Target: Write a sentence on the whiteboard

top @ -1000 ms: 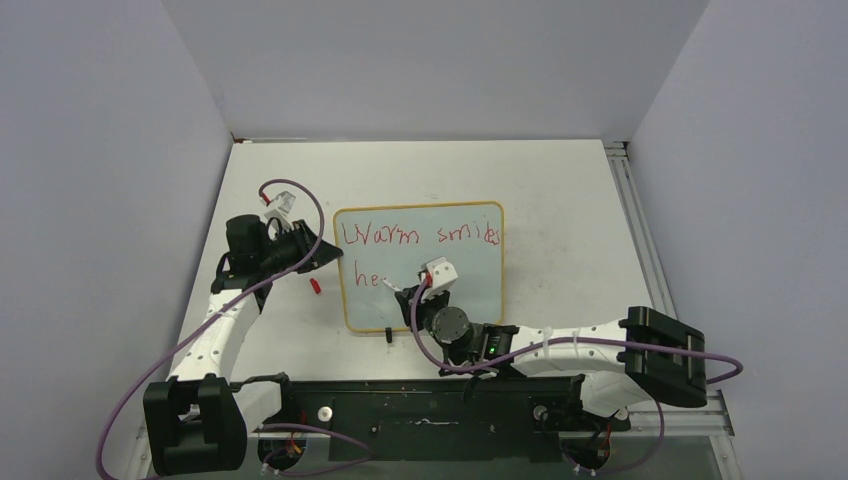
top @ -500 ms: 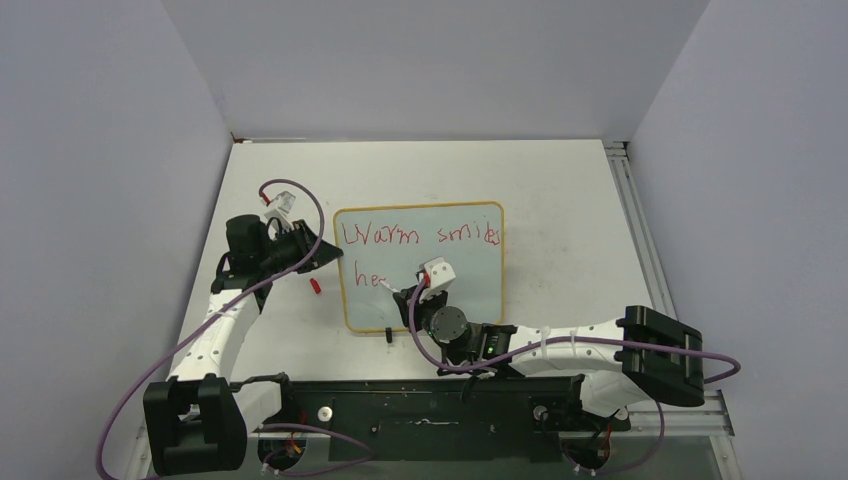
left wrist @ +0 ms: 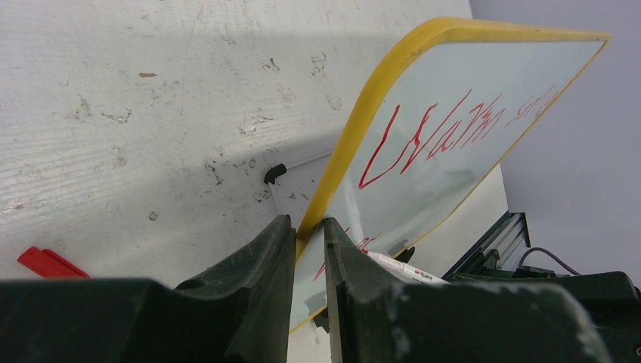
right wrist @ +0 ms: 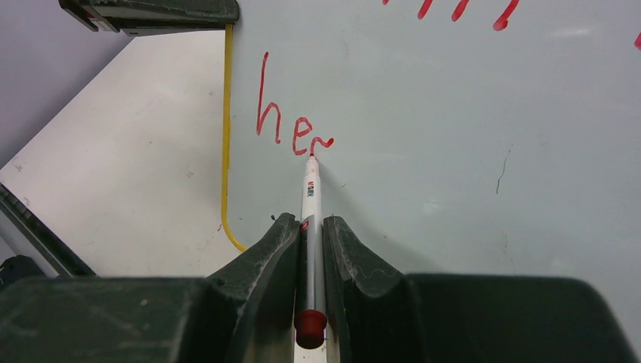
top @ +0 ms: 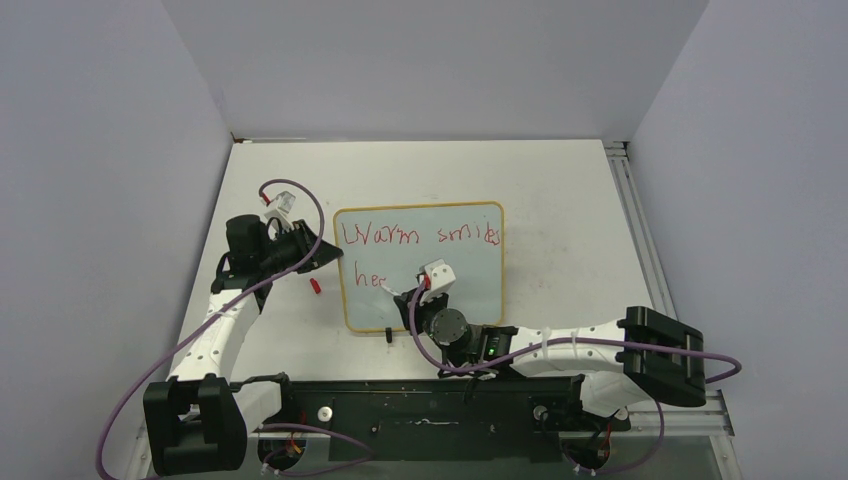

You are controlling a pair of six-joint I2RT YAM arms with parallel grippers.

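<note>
The whiteboard [top: 455, 270] stands tilted on the table, its yellow frame around a pale glossy face. The sentence [top: 380, 236] reads "Warm smiles" in red on the top line, with "he" [right wrist: 261, 98] and a short further stroke below. My left gripper [left wrist: 308, 224] is shut on the board's left yellow edge [left wrist: 355, 128]. My right gripper [right wrist: 310, 221] is shut on a white red-ink marker [right wrist: 311, 193] whose tip touches the board at the end of that last stroke. From above, the right gripper [top: 408, 298] is over the board's lower left part.
A red marker cap [top: 315, 286] lies on the table left of the board, also in the left wrist view as the cap [left wrist: 49, 262]. A small black foot [top: 387, 333] sticks out under the board's near edge. A metal rail [top: 630, 200] runs along the table's right side.
The right gripper has shifted slightly with the marker, and the second line has gained a small stroke after "he". The left gripper has kept its hold on the board's edge.
</note>
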